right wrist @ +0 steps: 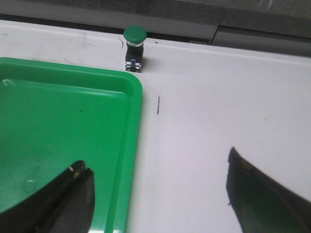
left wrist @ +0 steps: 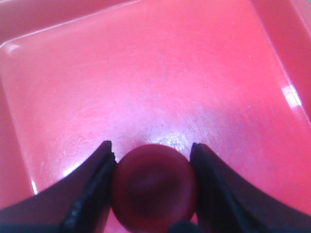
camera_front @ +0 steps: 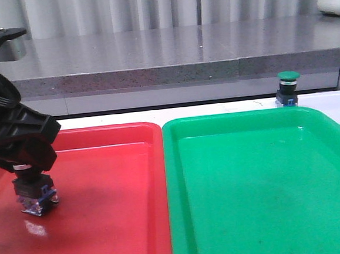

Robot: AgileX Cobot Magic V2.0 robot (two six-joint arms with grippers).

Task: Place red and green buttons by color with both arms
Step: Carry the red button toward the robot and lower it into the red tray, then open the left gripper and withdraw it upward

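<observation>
Left hand (camera_front: 29, 167): fingers closed against both sides of the red button (left wrist: 154, 187), held upright over the red tray (camera_front: 107, 226), at 9 o'clock in the front view. Right hand (right wrist: 158, 194): fingers spread wide, nothing between them, over the green tray's (right wrist: 63, 126) rim and white tabletop (right wrist: 218, 97). Green button (camera_front: 288, 88): upright on tabletop, just beyond the green tray's far edge, at 2 o'clock.
</observation>
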